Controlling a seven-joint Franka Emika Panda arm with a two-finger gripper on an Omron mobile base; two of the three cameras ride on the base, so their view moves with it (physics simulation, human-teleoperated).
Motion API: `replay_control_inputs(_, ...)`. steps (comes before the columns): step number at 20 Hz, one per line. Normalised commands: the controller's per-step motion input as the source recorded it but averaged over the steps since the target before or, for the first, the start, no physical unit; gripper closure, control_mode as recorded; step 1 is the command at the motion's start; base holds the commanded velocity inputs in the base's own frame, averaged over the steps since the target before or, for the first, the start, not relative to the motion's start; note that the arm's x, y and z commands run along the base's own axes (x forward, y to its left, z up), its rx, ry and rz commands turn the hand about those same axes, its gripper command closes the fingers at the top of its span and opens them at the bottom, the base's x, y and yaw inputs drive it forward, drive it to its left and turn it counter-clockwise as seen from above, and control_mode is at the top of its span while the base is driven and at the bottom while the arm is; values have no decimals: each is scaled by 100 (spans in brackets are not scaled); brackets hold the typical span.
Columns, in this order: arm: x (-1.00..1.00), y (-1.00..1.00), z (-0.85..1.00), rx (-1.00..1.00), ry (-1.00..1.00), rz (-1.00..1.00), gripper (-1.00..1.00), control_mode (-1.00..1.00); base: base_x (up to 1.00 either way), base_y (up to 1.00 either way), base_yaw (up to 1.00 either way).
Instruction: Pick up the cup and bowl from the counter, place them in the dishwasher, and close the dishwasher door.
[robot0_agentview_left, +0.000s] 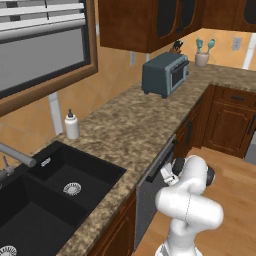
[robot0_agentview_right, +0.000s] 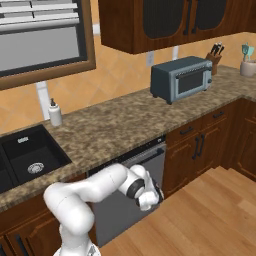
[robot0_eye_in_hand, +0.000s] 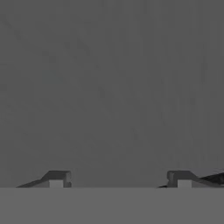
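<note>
Two fingers of mine stand wide apart, holding nothing, pressed close against the door of the dishwasher, which sits shut under the counter. My hand is just below the door's bar handle, right of the sink.

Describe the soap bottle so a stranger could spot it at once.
Start at the long speckled brown-and-tan granite counter and find the black double sink set into it. Behind the sink, against the orange wall, stands a small white soap bottle with a dark pump top. It stands apart from the grey toaster oven farther along, and is far smaller and paler.
</note>
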Motion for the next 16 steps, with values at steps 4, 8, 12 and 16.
replay_control_inputs(4, 69, 62, -25, 2, 9, 0, -100, -100, 0, 0, 0)
replay_control_inputs(8, 64, 61, -31, 0, 13, 0, -100, -100, 0, 0, 0)
replay_control_inputs(12, 48, 50, -21, -5, 14, 0, -100, -100, 0, 0, 0)
replay_control_inputs(16, 32, 31, -12, -6, 12, 0, -100, -100, 0, 0, 0)
